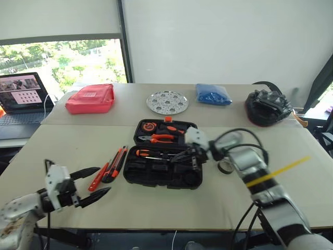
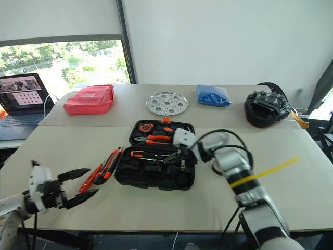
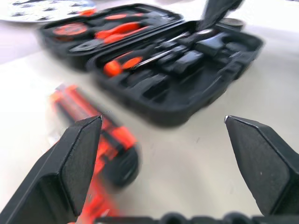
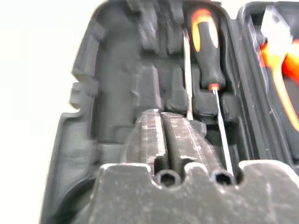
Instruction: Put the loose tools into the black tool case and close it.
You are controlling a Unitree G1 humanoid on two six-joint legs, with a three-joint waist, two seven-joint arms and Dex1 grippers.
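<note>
Left pincer [image 1: 89,184] hanging spread and empty, nearer arm; utility knife [image 1: 117,162] lying just ahead, long axis pointing away. Right pincer [image 4: 175,135] nearly together over black tool case [image 1: 156,179].

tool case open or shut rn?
Open. The tool case lies flat with both halves spread; the pliers and a screwdriver show inside.

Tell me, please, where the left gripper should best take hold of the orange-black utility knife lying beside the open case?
Probably mid-body, from above. The utility knife lies flat on the table, slim orange tool close alongside, so fingers should straddle its narrow width. The left gripper is open.
</note>
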